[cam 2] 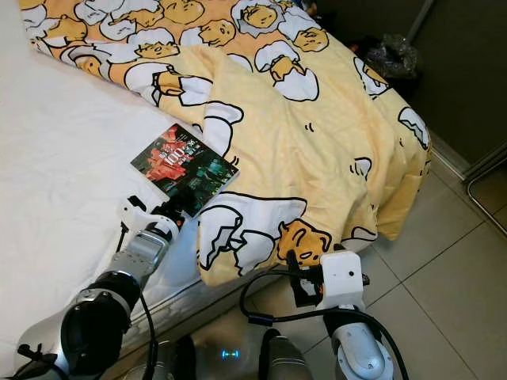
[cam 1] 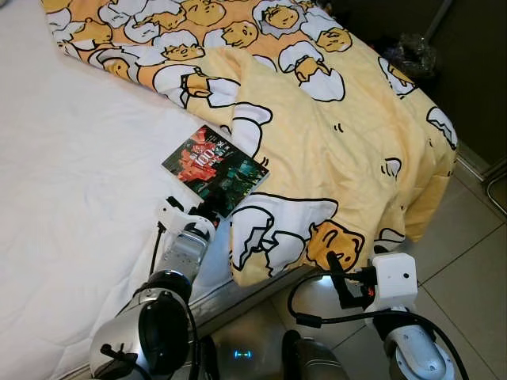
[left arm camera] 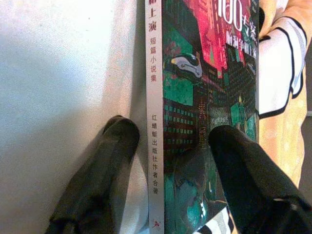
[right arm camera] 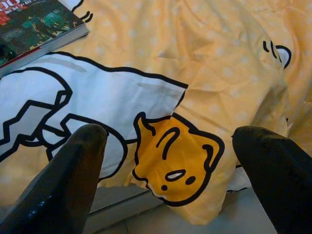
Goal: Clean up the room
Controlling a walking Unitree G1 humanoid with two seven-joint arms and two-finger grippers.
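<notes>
A paperback book (cam 1: 215,169) with a dark red-and-green cover lies flat on the white sheet (cam 1: 71,182), its far corner against the yellow cartoon quilt (cam 1: 333,134). My left gripper (cam 1: 204,212) is at the book's near end and stands open. In the left wrist view one finger (left arm camera: 109,161) rests on the sheet beside the spine and the other (left arm camera: 243,170) lies over the book's cover (left arm camera: 204,97). My right gripper (right arm camera: 173,134) is open and holds nothing. It hovers just off the bed's edge, before the quilt's hanging corner (right arm camera: 175,161) with a yellow figure.
The quilt covers the bed's right half and drapes over its foot toward the tiled floor (cam 1: 467,237). A metal bed rail (cam 1: 253,297) runs below the mattress. A dark crinkled bag (cam 1: 412,54) sits on the floor at the far right, near a metal frame (cam 1: 497,178).
</notes>
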